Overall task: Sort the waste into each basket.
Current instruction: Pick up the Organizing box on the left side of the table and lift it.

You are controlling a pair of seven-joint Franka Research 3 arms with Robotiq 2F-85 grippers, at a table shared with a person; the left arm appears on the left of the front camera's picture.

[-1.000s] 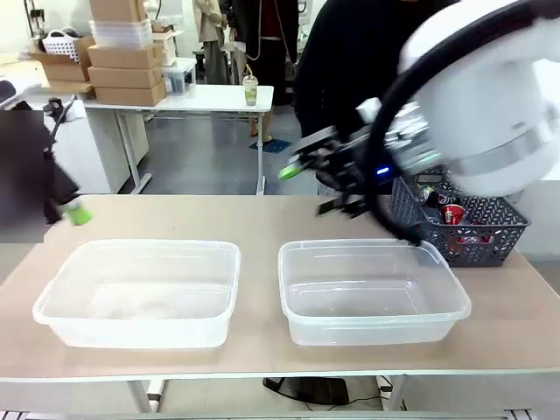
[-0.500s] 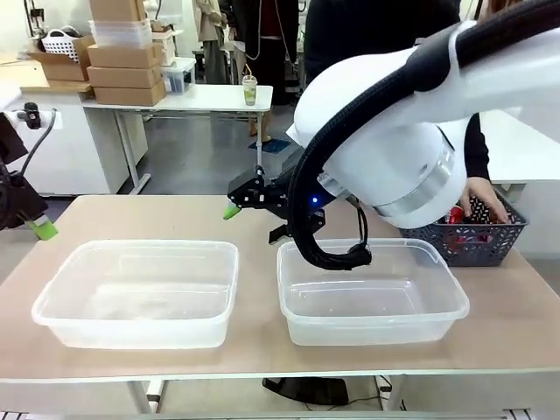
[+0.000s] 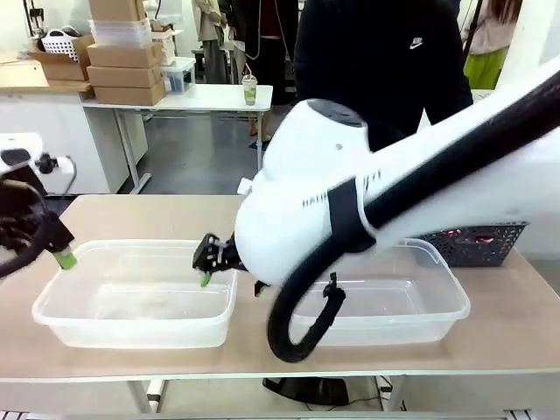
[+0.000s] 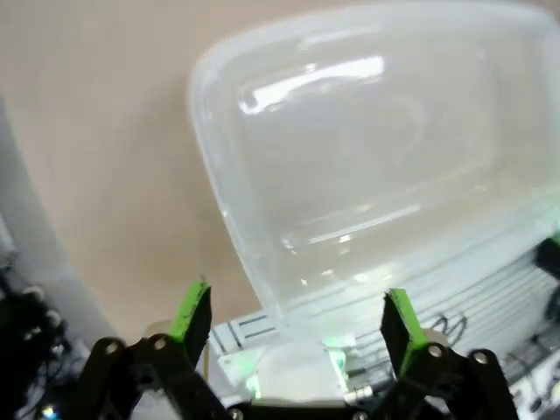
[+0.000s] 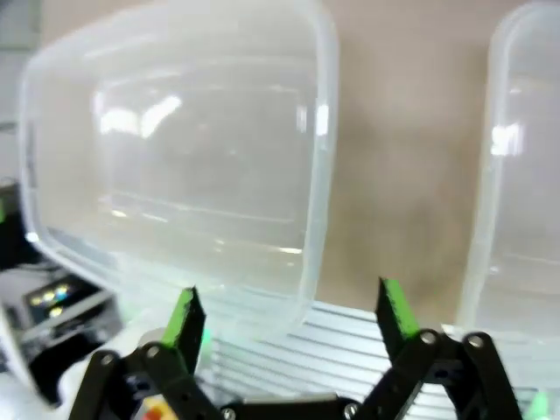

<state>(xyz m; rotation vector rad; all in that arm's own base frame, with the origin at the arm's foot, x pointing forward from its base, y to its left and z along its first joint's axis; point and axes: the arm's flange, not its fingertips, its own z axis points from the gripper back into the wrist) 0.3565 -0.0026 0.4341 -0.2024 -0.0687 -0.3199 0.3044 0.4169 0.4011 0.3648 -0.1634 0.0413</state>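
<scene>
Red crushed cans, part of the waste, show in a dark mesh crate at the table's right edge. My right gripper hangs open over the right rim of the left clear tub, its big white arm crossing in front of the right clear tub. Its wrist view has the open right gripper above that tub, nothing between the fingers. My left gripper stands open by the same tub's left rim. The left wrist view has the left gripper empty over the tub.
A person in a dark top stands at the table's far side. The bare table lies behind the tubs. The second tub's rim shows at the right of the right wrist view.
My right arm has swung from the mesh crate leftward and down to the left tub's right rim. The left gripper has dropped toward that tub's left rim. The person's hand has left the crate.
</scene>
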